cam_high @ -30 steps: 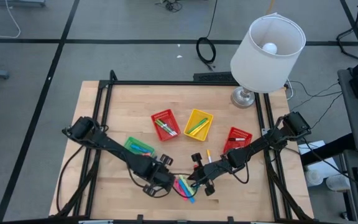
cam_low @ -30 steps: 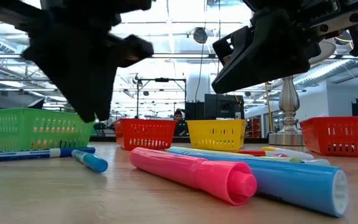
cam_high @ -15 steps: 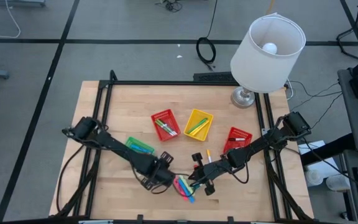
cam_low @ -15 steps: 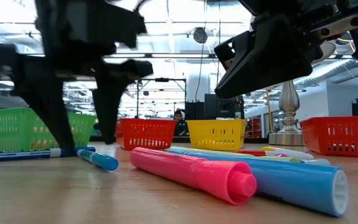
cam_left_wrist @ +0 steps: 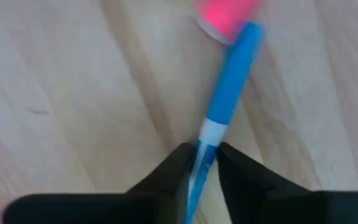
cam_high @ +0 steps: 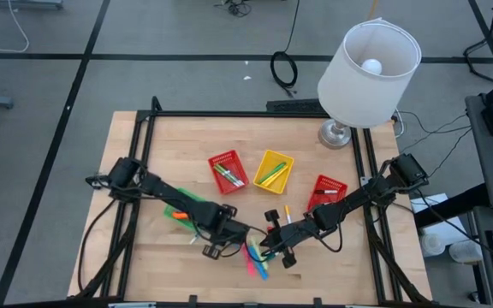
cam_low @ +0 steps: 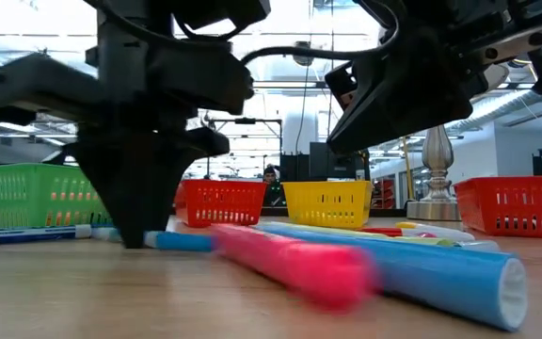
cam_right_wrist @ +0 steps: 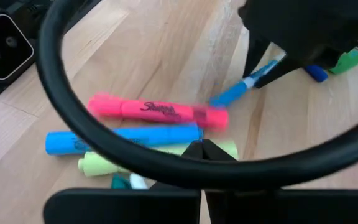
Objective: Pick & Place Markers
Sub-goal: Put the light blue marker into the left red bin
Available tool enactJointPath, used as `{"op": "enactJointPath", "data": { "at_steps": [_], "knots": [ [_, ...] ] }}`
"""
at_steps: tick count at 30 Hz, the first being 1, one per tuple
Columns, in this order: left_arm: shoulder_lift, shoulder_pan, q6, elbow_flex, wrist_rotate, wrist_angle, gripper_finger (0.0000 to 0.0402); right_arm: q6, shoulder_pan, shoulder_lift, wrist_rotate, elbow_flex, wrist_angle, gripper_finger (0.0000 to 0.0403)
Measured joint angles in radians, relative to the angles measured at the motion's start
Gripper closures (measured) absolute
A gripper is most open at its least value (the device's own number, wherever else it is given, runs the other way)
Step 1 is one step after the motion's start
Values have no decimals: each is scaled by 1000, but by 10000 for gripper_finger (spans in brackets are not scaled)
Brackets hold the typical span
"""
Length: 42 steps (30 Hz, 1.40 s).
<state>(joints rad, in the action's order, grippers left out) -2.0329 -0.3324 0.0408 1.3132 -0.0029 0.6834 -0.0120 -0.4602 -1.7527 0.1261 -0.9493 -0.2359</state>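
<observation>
A loose pile of markers (cam_high: pixel 253 257) lies near the table's front edge: a pink one (cam_right_wrist: pixel 157 112), a thick blue one (cam_right_wrist: pixel 123 138) and a pale green one (cam_right_wrist: pixel 160 155). Beside the pile a thin blue marker (cam_left_wrist: pixel 229 81) lies flat on the wood. My left gripper (cam_left_wrist: pixel 202 152) stands over it, pointing down and closing on it. My right gripper (cam_right_wrist: pixel 202 144) hovers shut above the pile's right side, touching nothing. My left gripper has the thin blue marker between its two fingers at the white band (cam_left_wrist: pixel 207 134) on its barrel. The fingers come from above, pointing down, and lie across the marker. The marker lies on the table (cam_low: pixel 182 241), its blue end against the pink marker (cam_left_wrist: pixel 225 12).
A green basket (cam_high: pixel 191 203) sits behind my left arm. A red basket (cam_high: pixel 228 171), a yellow basket (cam_high: pixel 273 169) and a second red basket (cam_high: pixel 327 190) stand mid-table. A lamp (cam_high: pixel 368 64) stands at the far right corner. One yellow marker (cam_high: pixel 287 214) lies alone.
My left gripper has gone down and toward the marker pile and is closing on the thin blue marker. That marker has swung round on the table to lie sideways. The pink marker beside it has been nudged.
</observation>
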Motion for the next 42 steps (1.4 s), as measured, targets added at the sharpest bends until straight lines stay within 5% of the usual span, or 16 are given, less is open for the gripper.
{"op": "enactJointPath", "data": {
  "at_steps": [6, 16, 26, 35, 42],
  "knots": [
    [-2, 36, -94, 0, 3, -8, 374, 3, 0, 0, 0, 0, 2, 403],
    [-4, 74, -251, -2, -38, -41, 332, 9, 0, 0, 0, 0, 3, 403],
    [-4, 99, -245, -3, -72, -90, 365, 9, 0, 0, 0, 0, 2, 403],
    [32, 100, -225, -6, -137, -95, 276, 7, -3, 0, 1, 0, 2, 403],
    [33, 102, -217, -2, -159, -96, 251, 8, -3, 0, 0, 1, 2, 403]
  ]
}}
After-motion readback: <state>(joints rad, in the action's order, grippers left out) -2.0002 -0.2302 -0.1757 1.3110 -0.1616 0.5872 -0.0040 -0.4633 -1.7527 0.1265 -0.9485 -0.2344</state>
